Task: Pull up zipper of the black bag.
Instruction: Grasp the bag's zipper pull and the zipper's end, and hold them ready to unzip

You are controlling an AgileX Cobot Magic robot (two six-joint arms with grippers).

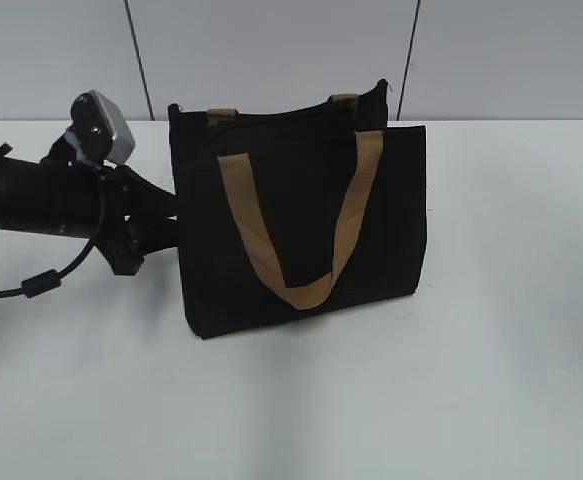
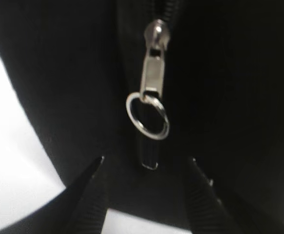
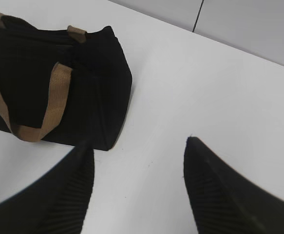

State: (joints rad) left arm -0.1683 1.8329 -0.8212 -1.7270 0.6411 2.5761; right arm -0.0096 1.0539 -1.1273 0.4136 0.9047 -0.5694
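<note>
The black bag (image 1: 301,215) stands upright on the white table, with tan strap handles (image 1: 306,290). My left gripper (image 1: 161,225) is at the bag's left end, its fingertips hidden against the black fabric. In the left wrist view the zipper (image 2: 154,73) runs down the bag's end, with a silvery metal pull and a ring (image 2: 148,116). My left gripper (image 2: 145,163) is open, one finger on each side just below the ring, not touching it. My right gripper (image 3: 138,151) is open and empty over bare table, to the right of the bag (image 3: 59,83); it is out of the exterior view.
The white table (image 1: 471,380) spreads in front of and to the right of the bag. A grey panelled wall (image 1: 271,50) stands behind. The left arm with its cable (image 1: 41,283) lies along the left side.
</note>
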